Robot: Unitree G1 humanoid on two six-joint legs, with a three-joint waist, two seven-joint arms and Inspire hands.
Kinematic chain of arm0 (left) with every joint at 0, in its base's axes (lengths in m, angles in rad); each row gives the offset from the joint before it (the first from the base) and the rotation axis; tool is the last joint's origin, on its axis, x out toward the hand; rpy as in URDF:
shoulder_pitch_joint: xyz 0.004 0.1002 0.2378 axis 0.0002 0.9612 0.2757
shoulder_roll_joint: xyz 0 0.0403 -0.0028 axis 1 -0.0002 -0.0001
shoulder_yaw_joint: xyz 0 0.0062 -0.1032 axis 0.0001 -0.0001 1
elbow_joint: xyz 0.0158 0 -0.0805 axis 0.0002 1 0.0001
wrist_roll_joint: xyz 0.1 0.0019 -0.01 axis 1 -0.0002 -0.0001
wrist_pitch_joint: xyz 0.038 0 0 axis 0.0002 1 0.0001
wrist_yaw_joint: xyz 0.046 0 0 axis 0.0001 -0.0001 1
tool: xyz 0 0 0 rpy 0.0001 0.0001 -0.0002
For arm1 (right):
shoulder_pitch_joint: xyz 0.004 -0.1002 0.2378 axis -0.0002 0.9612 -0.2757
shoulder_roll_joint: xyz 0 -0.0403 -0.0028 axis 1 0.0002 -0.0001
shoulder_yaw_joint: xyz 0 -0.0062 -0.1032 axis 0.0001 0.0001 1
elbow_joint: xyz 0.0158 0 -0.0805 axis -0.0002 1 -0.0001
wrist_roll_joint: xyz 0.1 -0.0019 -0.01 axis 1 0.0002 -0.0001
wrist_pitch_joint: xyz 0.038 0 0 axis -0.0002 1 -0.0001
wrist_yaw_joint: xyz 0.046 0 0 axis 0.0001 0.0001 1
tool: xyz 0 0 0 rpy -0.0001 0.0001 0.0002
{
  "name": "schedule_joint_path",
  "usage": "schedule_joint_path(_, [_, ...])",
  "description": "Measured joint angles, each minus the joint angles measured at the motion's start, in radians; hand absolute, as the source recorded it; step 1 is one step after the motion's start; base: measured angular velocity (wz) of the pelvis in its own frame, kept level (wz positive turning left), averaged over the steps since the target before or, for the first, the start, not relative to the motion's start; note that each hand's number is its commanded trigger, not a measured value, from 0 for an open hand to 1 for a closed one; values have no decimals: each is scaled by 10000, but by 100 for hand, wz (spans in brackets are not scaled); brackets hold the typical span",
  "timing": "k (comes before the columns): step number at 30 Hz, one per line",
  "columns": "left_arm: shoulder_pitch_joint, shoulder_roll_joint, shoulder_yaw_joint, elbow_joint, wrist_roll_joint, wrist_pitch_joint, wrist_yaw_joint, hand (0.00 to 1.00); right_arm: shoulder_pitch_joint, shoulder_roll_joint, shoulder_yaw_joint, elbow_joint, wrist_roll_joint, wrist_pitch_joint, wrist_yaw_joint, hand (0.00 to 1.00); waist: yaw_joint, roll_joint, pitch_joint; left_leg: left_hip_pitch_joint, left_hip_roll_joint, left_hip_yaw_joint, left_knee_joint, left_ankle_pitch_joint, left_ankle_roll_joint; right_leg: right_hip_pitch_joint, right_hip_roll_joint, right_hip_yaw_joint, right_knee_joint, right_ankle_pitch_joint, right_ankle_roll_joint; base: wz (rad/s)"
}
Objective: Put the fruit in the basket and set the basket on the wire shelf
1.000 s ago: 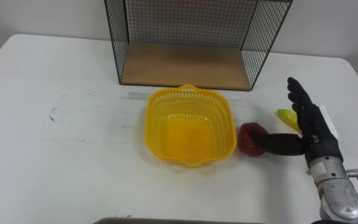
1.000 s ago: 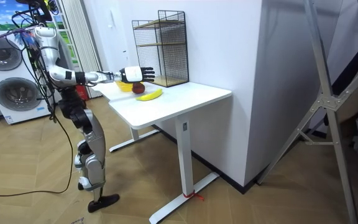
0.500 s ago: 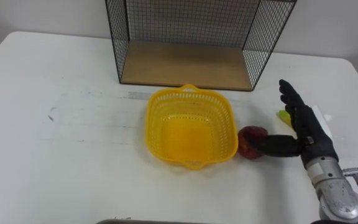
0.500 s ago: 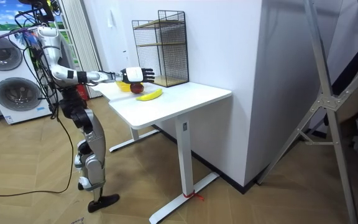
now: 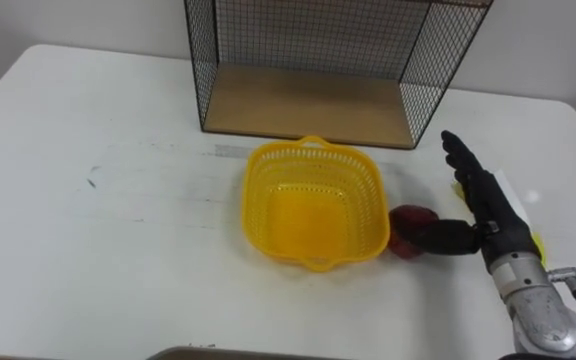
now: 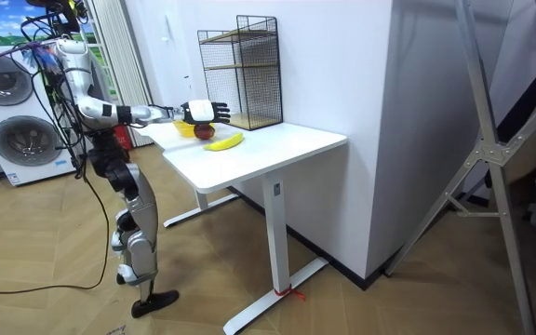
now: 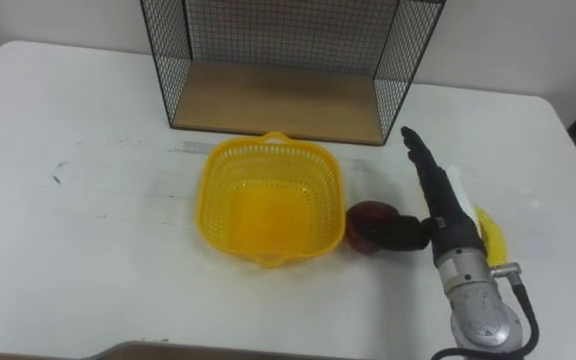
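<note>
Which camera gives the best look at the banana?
The room view: the banana lies whole on the table. In the right eye view the robot hand hides most of it, leaving a yellow strip; the left eye view shows mere slivers.

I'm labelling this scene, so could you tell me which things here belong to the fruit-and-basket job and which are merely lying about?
Part of the job: yellow basket, red apple, banana, wire shelf, right hand beside the apple, fingers straight.

Just there: white table, washing machines, metal frame.
</note>
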Motion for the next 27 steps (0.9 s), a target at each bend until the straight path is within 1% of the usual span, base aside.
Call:
schedule_joint_path(5, [8,21,-3,7,8,0,-1,0,-48,4,197,445,20,-33,233,0,-16,10,6,5,1,-6,3,0,0,28,1,-2,1,4,0,0])
schedule_joint_path(6, [13,30,-3,34,23,0,-1,0,-33,4,278,694,-40,31,389,0,-17,-11,-3,5,0,-13,3,0,0,30,1,-3,1,4,1,0])
schedule_joint_path(7, [29,36,-3,59,39,10,-1,0,-13,12,342,909,-157,208,565,0,-21,-17,2,3,1,-13,3,0,0,29,0,0,1,4,1,0])
schedule_joint_path(9, [93,36,-1,64,41,54,-2,0,11,11,333,1084,-280,334,813,0,-65,-22,-1,-4,1,-13,4,0,0,22,0,6,1,4,2,0])
schedule_joint_path(11, [127,35,-3,58,107,145,-4,0,-33,9,320,1091,-364,296,929,0,-106,-22,-11,-9,0,-14,14,0,0,21,1,4,5,4,2,0])
schedule_joint_path(14, [137,38,-4,32,263,150,-5,0,-33,6,286,1125,-455,301,1100,0,-114,-40,-22,-11,0,-13,17,0,0,13,1,6,3,4,2,0])
schedule_joint_path(16, [136,39,-5,27,307,149,-4,0,-34,7,285,1202,-562,301,1204,0,-114,-111,-69,-12,0,-14,17,0,0,15,0,6,3,4,2,0])
schedule_joint_path(18, [133,44,-9,26,364,148,-4,0,-34,7,284,1220,-649,301,1272,0,-122,-135,-86,-9,0,-14,17,0,0,18,0,6,5,4,2,0])
schedule_joint_path(21, [134,52,-16,25,364,147,-3,0,-33,7,281,1246,-671,298,1362,0,-136,-132,-84,0,0,-13,20,0,0,27,0,6,8,4,2,0])
schedule_joint_path(27, [135,56,-17,36,364,140,-2,0,-35,9,243,1349,-690,175,1502,0,-133,-138,-70,1,0,-13,23,0,0,28,1,5,11,4,2,0])
